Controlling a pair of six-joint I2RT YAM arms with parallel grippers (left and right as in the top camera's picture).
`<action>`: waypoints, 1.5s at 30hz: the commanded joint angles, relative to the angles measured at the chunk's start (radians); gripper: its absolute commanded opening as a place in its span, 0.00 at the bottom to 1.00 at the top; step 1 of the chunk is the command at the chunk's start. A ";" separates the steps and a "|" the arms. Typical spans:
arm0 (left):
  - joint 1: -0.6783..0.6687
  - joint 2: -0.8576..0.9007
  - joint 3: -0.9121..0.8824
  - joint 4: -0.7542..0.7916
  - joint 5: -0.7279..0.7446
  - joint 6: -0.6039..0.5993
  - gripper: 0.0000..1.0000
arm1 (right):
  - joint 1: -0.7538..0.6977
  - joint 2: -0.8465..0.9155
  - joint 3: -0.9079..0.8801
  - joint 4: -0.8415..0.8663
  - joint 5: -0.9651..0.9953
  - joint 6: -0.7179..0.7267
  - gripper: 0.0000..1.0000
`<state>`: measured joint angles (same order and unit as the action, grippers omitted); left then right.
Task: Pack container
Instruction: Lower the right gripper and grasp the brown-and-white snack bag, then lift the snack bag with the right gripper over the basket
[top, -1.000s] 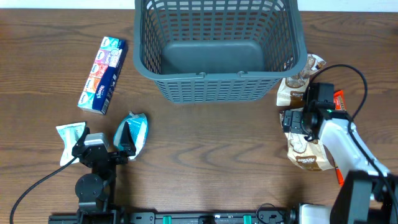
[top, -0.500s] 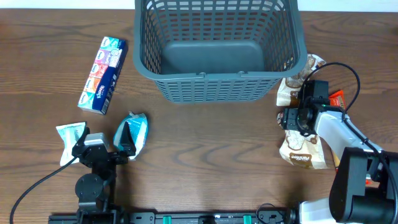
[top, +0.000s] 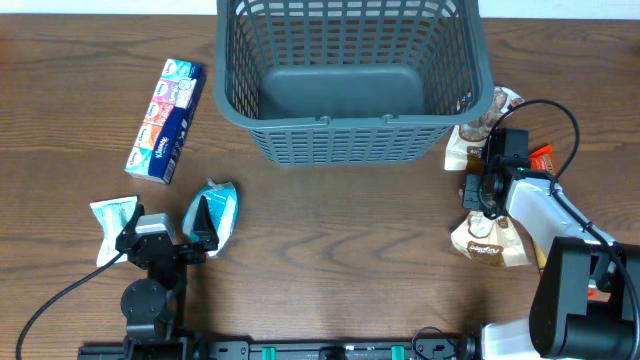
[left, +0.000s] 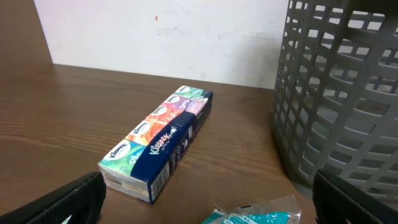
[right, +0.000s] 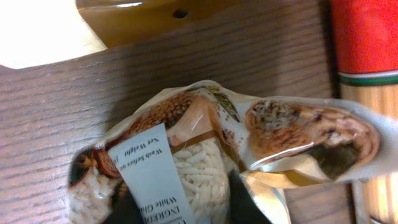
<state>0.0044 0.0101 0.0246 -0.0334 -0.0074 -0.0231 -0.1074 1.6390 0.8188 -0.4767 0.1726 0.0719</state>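
Note:
The container (top: 350, 90) is a large dark grey-blue slotted basket at the back centre, and its wall (left: 342, 93) fills the right of the left wrist view. My right gripper (top: 481, 196) (right: 186, 205) is to the right of it, shut on the top of a rice bag (top: 489, 243) (right: 186, 155), with the film bunched between the dark fingers (right: 239, 199). My left gripper (top: 166, 232) (left: 205, 211) rests open at the front left, with nothing between its fingers. A teal packet (top: 212, 212) (left: 261, 214) lies by its right finger.
A Kleenex tissue multipack (top: 165, 120) (left: 158, 146) lies to the left of the basket. A white and teal packet (top: 112, 222) sits by the left gripper. A second rice bag (top: 483, 130) leans at the basket's right corner. A red pasta pack (top: 545, 160) (right: 364, 37) lies beside the right arm.
My right gripper has closed from open onto the rice bag after shifting slightly toward the basket, and the bag has crumpled. The left arm has not moved.

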 joint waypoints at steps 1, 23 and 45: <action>-0.004 -0.006 -0.021 -0.037 -0.027 -0.001 0.99 | -0.004 0.046 -0.031 -0.009 0.003 0.003 0.02; -0.004 -0.006 -0.021 -0.037 -0.027 -0.001 0.99 | -0.002 -0.256 -0.013 -0.103 0.003 0.029 0.01; -0.004 -0.006 -0.021 -0.037 -0.027 -0.001 0.99 | -0.003 -0.864 0.225 -0.168 0.019 0.008 0.01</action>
<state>0.0044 0.0101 0.0246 -0.0330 -0.0074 -0.0235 -0.1074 0.7654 0.9161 -0.6628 0.2134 0.1112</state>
